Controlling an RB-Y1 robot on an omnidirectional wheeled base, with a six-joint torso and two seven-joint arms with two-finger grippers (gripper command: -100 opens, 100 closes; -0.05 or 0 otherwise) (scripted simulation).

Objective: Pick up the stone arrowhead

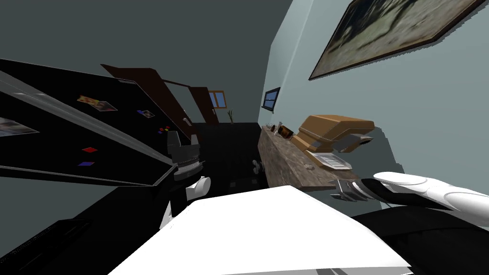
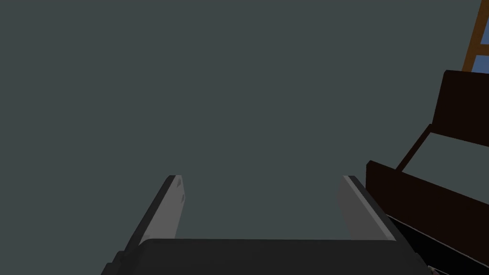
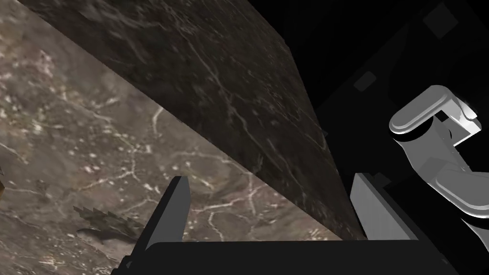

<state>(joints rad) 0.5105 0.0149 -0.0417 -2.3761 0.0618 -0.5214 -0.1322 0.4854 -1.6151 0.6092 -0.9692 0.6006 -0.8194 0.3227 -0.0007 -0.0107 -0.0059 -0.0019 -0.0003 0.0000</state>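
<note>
The right gripper, lower right in the head view, gaped empty beside the small jagged grey-brown stone arrowhead — likely light, rigid, brittle-edged — best pinched across its flanks.

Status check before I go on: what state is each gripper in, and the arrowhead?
right gripper: open, empty, one finger over the stone-patterned counter, the other past its edge.
left gripper: open, empty, held up on my left side.
arrowhead: lying flat on the counter, not gripped, just outside the right gripper's nearer finger.
</note>
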